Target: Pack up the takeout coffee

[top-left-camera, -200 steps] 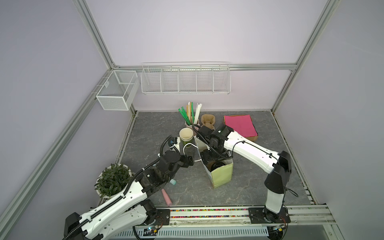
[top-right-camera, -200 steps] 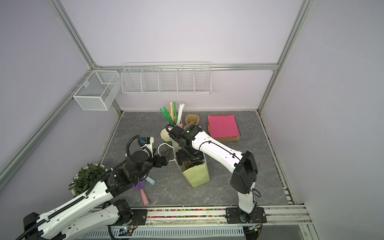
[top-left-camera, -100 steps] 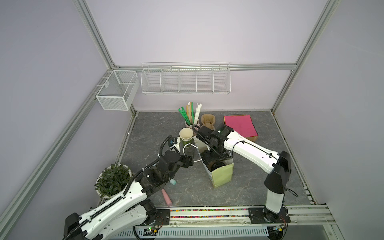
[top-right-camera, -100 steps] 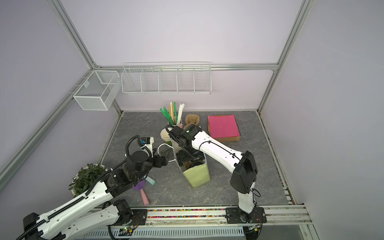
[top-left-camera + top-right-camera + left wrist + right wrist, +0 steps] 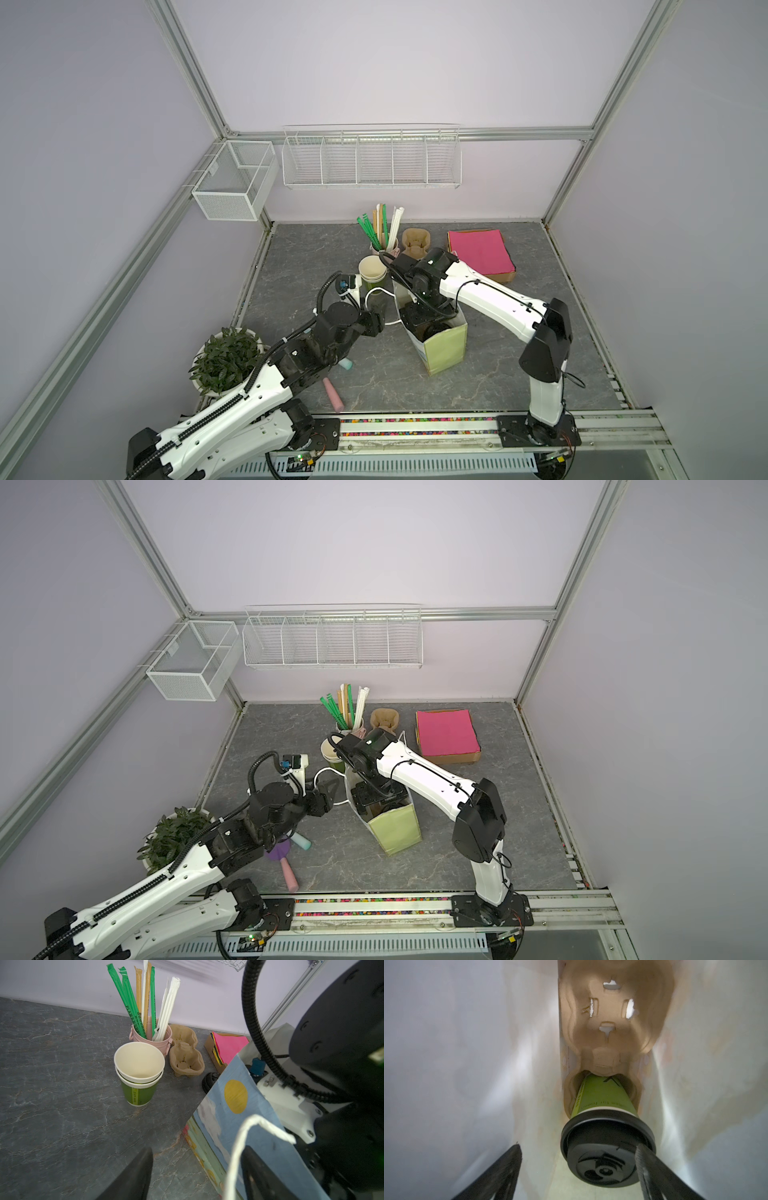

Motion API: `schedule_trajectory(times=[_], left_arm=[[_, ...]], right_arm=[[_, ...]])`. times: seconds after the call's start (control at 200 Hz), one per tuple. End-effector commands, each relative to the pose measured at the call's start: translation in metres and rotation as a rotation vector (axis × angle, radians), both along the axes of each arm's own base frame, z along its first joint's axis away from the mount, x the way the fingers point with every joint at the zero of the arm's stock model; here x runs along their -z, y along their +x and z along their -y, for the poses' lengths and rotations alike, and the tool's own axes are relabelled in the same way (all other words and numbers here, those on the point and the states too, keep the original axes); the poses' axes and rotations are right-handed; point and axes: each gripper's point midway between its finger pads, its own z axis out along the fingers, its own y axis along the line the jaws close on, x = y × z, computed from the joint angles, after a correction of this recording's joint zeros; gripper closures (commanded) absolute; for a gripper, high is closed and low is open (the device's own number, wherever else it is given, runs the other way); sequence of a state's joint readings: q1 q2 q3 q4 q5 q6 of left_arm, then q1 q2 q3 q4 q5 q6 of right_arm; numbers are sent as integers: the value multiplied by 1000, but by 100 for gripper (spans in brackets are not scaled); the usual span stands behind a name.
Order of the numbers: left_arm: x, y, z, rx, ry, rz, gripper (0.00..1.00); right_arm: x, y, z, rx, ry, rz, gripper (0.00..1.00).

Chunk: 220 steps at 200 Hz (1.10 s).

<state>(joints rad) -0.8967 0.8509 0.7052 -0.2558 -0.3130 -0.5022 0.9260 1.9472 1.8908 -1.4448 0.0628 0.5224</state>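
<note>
In one bag (image 5: 467, 1043), one takeout coffee (image 5: 604, 1101), one carrier (image 5: 616, 1022) — left pincer (image 5: 197, 1149), right pincer (image 5: 578, 1146) spread, empty

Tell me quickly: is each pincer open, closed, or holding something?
Left pincer: open, straddling the rope handle, not clamped.
Right pincer: open, holding nothing; the takeout coffee sits in the cup carrier.

There are two wire baskets (image 5: 232, 183), two nested lidless cups (image 5: 138, 1076), one lidded cup (image 5: 604, 1097), one bag (image 5: 442, 351), one plant (image 5: 224, 359).
</note>
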Motion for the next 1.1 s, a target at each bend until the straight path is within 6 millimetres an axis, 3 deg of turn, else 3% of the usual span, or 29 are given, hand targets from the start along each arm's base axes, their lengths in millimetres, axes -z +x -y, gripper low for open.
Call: schedule_trajectory(times=[0.0,0.265,0.4,0.48,0.7,1.095], left_arm=[[-16,-2,12,33,-36,-5,38],[-33,-3,23,55,-45,-3,52],[-36,-2,27,64,-44,-11,67],[-38,-2,30,71,-47,-13,82],[-48,-1,36,86,-53,-11,100],[-62,-3,46,124,-81,-11,100]], right_arm=[[0,1,1,-34,-20,-4,12],[3,9,-4,-64,-4,-6,12],[1,12,-4,-75,10,-5,12],[2,11,-3,-85,9,-8,12],[-6,13,-5,-92,40,15,12],[-13,13,-6,-117,65,31,12]])
